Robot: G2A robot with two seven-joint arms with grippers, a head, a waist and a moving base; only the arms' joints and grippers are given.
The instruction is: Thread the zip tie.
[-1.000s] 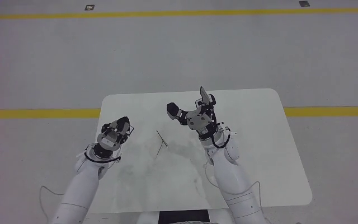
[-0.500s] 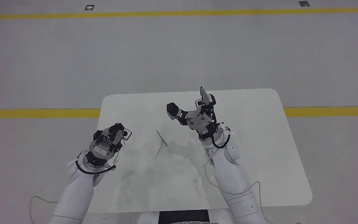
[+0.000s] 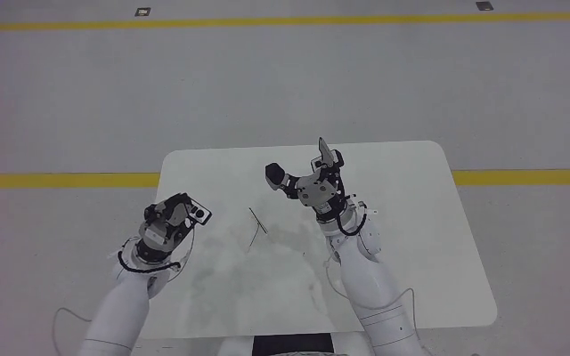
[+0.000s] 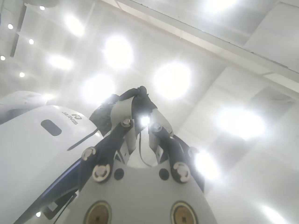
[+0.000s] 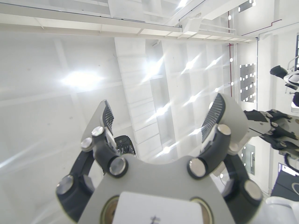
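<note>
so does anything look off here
Yes: a thin dark zip tie lies on the white rounded table between the arms, another held by the left. The left tool, shut, and the right tool, open, both point up at the ceiling.

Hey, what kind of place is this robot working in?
Probably a large industrial hall or robotics lab: a grey floor marked with yellow lines, white beams and bright lights high overhead, and one white table.
</note>
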